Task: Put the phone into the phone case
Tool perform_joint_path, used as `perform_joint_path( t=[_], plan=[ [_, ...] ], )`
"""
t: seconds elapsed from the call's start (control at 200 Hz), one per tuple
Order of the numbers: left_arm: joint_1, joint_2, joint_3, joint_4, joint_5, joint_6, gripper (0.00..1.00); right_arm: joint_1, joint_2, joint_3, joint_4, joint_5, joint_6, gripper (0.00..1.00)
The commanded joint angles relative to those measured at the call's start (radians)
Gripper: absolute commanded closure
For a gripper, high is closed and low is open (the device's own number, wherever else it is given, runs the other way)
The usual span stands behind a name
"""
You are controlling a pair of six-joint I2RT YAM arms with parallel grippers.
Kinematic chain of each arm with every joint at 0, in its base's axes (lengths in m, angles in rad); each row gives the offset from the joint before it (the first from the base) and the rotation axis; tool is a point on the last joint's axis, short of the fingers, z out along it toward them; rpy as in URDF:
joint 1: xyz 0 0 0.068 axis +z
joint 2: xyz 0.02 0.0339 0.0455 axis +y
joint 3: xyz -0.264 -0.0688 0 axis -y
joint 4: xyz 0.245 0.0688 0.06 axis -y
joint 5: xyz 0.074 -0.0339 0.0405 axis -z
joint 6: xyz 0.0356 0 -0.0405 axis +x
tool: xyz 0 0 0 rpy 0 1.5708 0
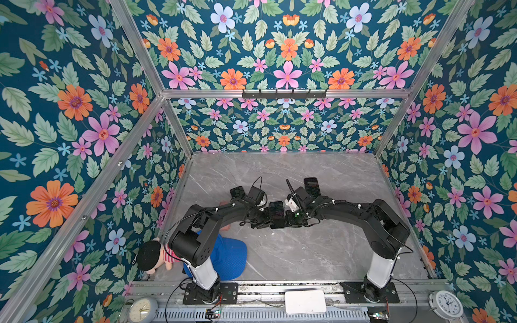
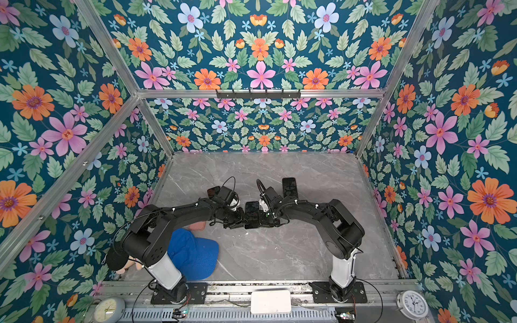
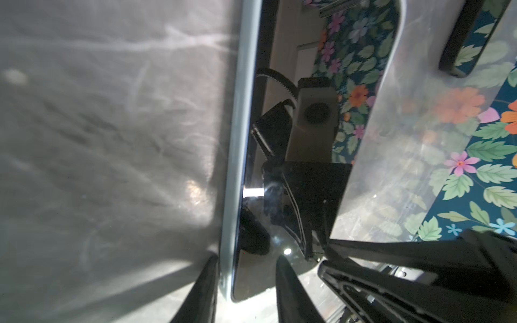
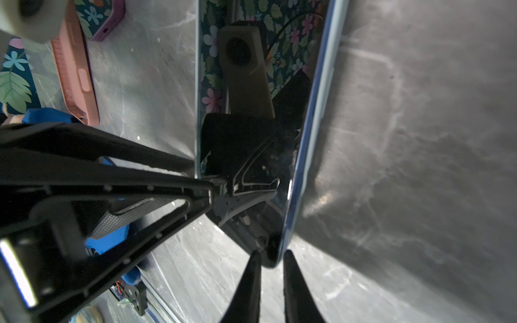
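The phone is at the middle of the surface, not yet cased. The right gripper pinches one edge in its jaws, and the left gripper has its jaws spread around the opposite edge. Next it likely needs carrying to and squaring over the pink case; no writing is legible.

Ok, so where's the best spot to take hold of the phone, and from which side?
Probably the phone by a long edge near one end, coming in from the side. It's a thin slab held screen-up, so fingers fit on the glass and the back, as the right gripper pinches it now.
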Motion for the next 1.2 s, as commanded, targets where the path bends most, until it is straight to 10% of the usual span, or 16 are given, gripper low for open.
perform_joint_path(
  t=[0.0,0.835,1.195],
  plan=[
    [-0.001,0.009,-0.011,0.014,0.005,-0.004,0.64,0.004,0.007,0.006,0.008,-0.015,0.009,0.85],
    [-0.004,-0.001,-0.053,0.064,0.026,-0.030,0.72,0.020,0.011,0.020,0.000,-0.011,0.011,0.90],
    [-0.002,-0.047,-0.029,-0.048,-0.021,0.012,0.66,-0.005,-0.042,0.006,-0.046,0.066,0.012,0.72]
  ],
)
